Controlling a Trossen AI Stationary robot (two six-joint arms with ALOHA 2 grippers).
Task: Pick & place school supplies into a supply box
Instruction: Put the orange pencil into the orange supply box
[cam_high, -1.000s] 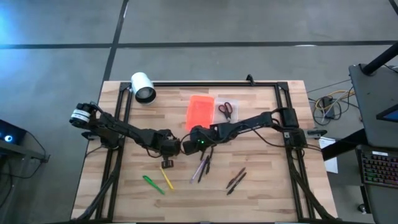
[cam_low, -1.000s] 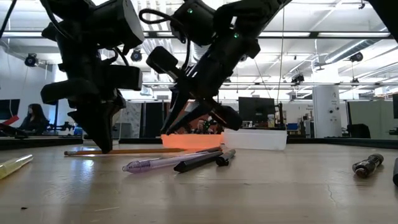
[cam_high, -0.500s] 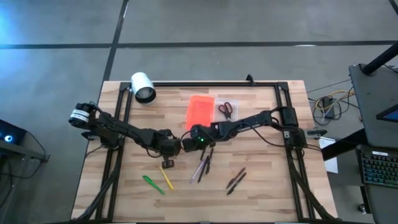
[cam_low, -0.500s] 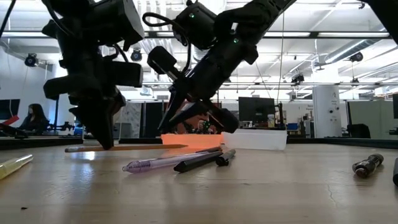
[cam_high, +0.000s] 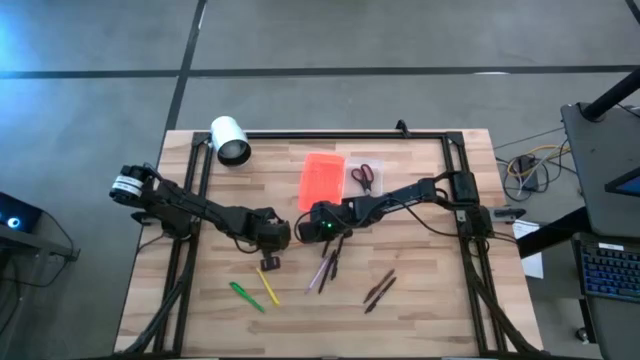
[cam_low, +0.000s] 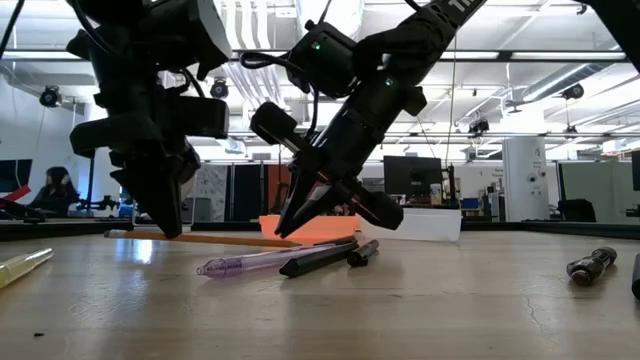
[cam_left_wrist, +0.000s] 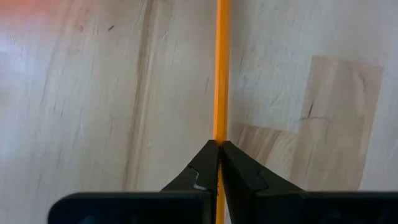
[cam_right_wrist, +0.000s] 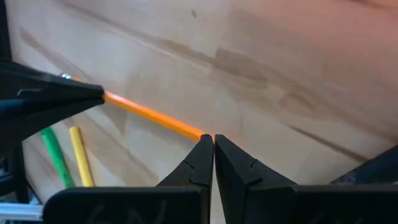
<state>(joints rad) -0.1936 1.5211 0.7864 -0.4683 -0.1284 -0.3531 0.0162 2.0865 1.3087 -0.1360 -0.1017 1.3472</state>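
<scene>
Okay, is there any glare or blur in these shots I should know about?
High view: sharp, with a blue glow in the top-left corner. Low view: ceiling lights reflect as sheen on the table; the near edge is soft. Left wrist view: the orange pencil blurs farther off, and a pink tint sits at a corner.

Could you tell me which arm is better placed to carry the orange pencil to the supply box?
Right, probably. The left tool and the right tool both appear to pinch the orange pencil, but the right one sits nearer the supply box.
</scene>
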